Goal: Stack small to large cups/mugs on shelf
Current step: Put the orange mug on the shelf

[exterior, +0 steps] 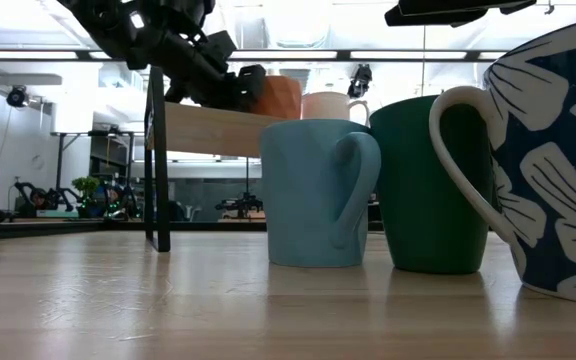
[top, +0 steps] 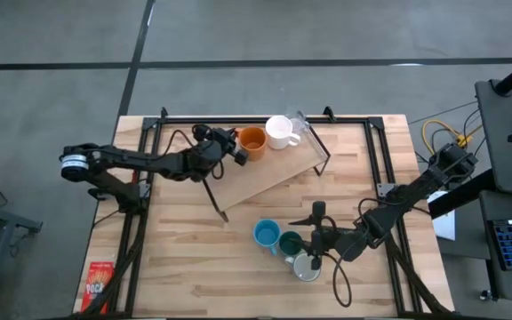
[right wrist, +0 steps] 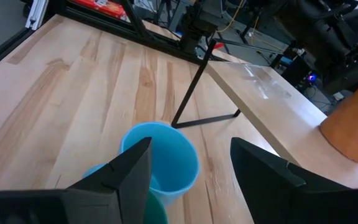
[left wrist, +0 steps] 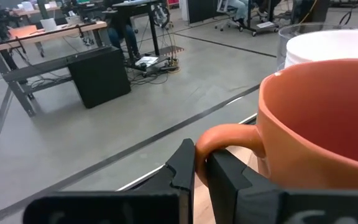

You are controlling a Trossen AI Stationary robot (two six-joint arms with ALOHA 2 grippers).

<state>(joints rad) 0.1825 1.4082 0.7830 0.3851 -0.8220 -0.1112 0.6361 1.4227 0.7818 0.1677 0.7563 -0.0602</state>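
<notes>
1. High view. Left claw [top: 238,148] sits over the near end of the shelf [top: 265,176], a long pale wood plank on thin black wire legs, lying at a slant on the planked wood surface [top: 185,258]. Touching this claw's tip is the orange mug [top: 252,140]; just beyond it the white mug [top: 280,132], then a clear glass [top: 299,126]. Right claw [top: 316,238] hangs above the surface, the light blue mug [top: 266,234] and dark teal mug [top: 290,242] beside its fingers, a pale grey-white mug [top: 307,267] under the wrist.

2. Low view. Light blue mug [exterior: 313,192], matte and cylindrical with a loop handle, stands on the surface touching the glossy teal mug [exterior: 431,185]. A dark mug with white leaf pattern [exterior: 558,160] is closest to the lens. Orange mug [exterior: 278,97] and white mug [exterior: 330,105] are up on the shelf [exterior: 213,130].

3. Left wrist view. Left claw [left wrist: 201,169] is clamped narrow on the orange mug's [left wrist: 322,118] curved handle; smooth glaze, rounded rim.

4. Right wrist view. Right claw [right wrist: 188,165] is half open, holding nothing; the light blue mug [right wrist: 163,158] lies below, between its fingers. Shelf [right wrist: 272,99] is ahead.
</notes>
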